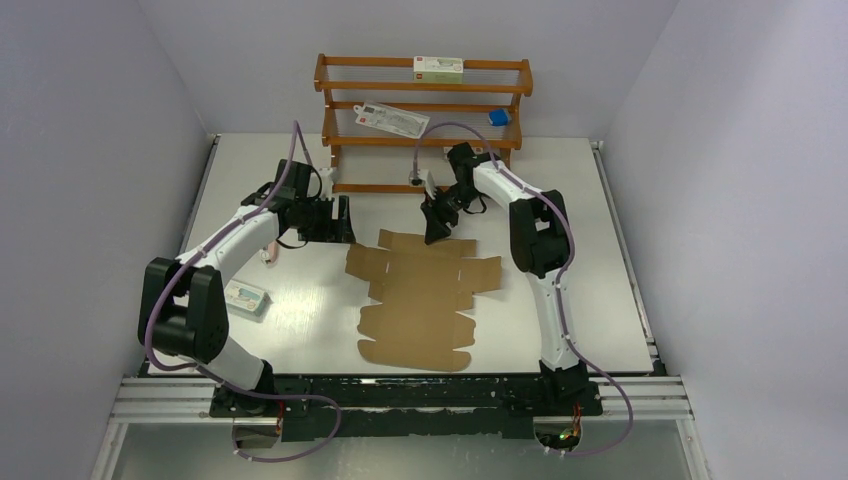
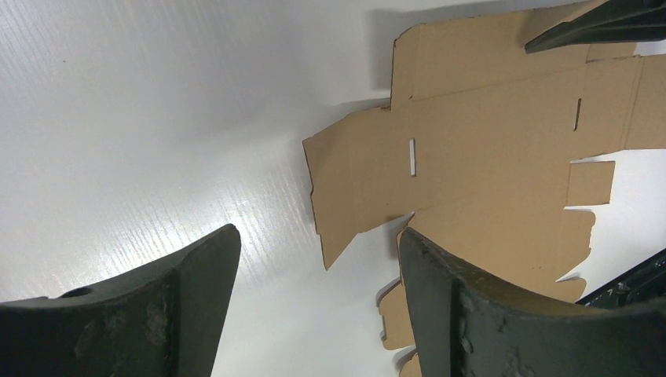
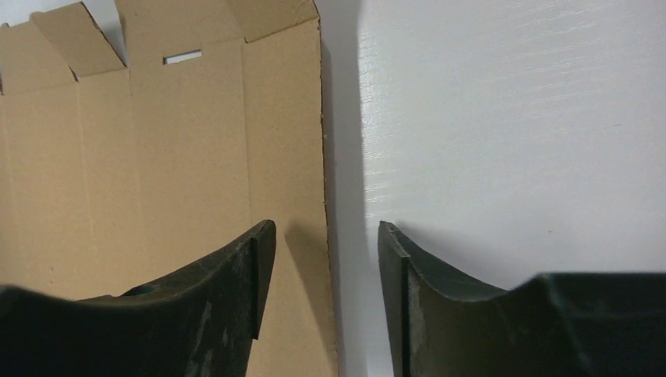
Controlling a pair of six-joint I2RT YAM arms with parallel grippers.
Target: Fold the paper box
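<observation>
The paper box [image 1: 420,295] lies as a flat, unfolded die-cut sheet in the middle of the white table [image 1: 300,330]. The right gripper [image 1: 435,235] sits at its far edge with fingers apart, one over cardboard and one over bare table; whether they touch the sheet is unclear. The left gripper [image 1: 343,222], fingers also spread, hangs just beside the sheet's far left corner.

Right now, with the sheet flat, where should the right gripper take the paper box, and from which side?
Likely its far edge, coming from the far side: the paper box lies flat, so only edges give purchase, and the open right gripper straddles that edge from above.
</observation>
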